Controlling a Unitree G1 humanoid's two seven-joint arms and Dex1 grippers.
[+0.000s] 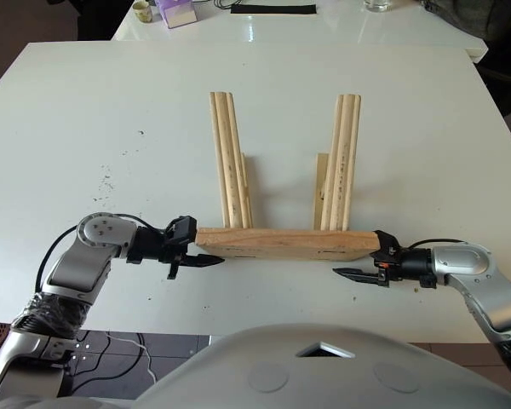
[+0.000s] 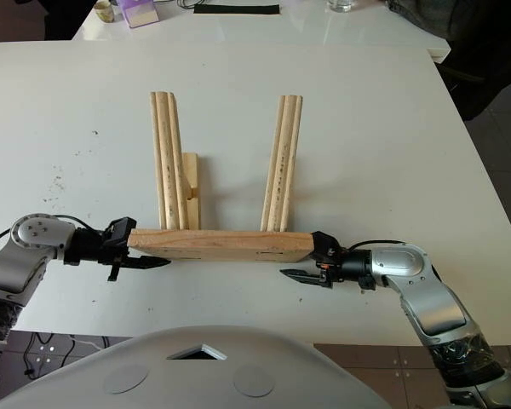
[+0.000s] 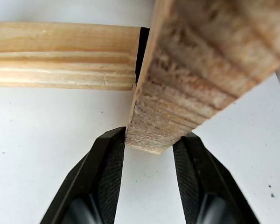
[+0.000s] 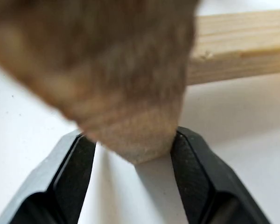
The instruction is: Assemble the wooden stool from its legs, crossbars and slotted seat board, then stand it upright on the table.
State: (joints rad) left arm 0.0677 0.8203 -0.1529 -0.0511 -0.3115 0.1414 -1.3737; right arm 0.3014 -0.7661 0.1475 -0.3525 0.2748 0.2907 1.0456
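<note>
Evidently the stool [image 1: 237, 192] is already put together and lies on its side near the front edge of the table [image 1: 85, 111], so by my reading the step in hand is tipping it upright.

The left gripper [image 1: 206, 244] sits at the left end of the seat board [image 2: 221, 244], close to the front left part of the table. Its jaws are partly open astride the board's thickness, with one finger [image 3: 107, 163] right at the board's face and no squeeze that I can see. To do this well, both grippers should close squarely on the board's flat faces, deeper than the fingertips, before anything is lifted. The two ends should then rise together and stay level, so that the stool pivots on its feet without twisting.

The left leg [image 1: 230, 158] and the right leg [image 1: 342, 158] point away toward the far edge. They are pale and ribbed along their length. Part of another leg shows just inside the left one. The board stands on edge, thick, with layered grain at its end and small dark marks along its side.

The right gripper [image 1: 358, 254] straddles the board's right end with its jaws likewise partly open. Both its fingers appear to touch the wood.
</note>
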